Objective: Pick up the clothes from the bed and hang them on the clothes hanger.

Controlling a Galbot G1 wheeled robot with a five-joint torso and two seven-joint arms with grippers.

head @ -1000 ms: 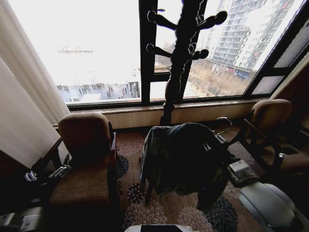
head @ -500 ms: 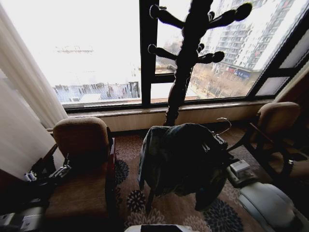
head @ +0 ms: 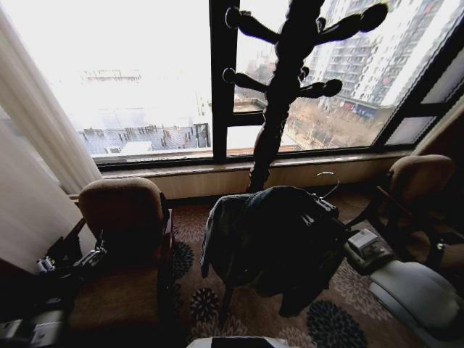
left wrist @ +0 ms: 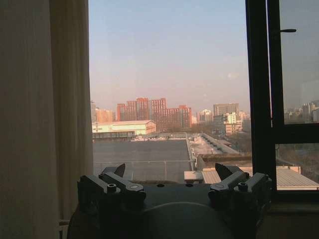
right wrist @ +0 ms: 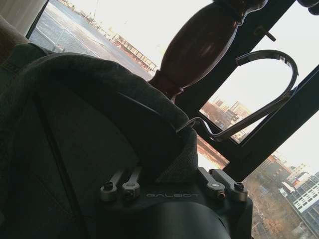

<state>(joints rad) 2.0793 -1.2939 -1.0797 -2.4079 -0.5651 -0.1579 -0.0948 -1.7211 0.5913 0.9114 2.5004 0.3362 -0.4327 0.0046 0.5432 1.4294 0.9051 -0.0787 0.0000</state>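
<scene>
The clothes (head: pixel 268 239), a denim jacket, hang dark against the window light on the clothes hanger, whose silver hook (head: pixel 328 176) sticks up above the collar. My right gripper (head: pixel 324 214) is shut on the hanger at the collar and holds the jacket just in front of the wooden coat stand (head: pixel 279 94). In the right wrist view the collar (right wrist: pixel 164 129) lies across the gripper (right wrist: pixel 169 186), the hook (right wrist: pixel 269 99) curves above it, and the stand's post (right wrist: pixel 199 45) is right behind. My left gripper (head: pixel 69 262) idles open low on the left. The bed is out of view.
A brown armchair (head: pixel 123 217) stands at the left under my left arm, and another (head: pixel 417 181) at the right. The stand's pegs (head: pixel 250 25) jut out overhead. Behind are the window ledge (head: pixel 181 168) and a curtain (head: pixel 29 167). Patterned carpet (head: pixel 326 319) lies below.
The camera has shifted, sliding the stand and chairs across the picture. My right gripper has brought the jacket and hanger a little closer to the stand. The left arm has stayed put.
</scene>
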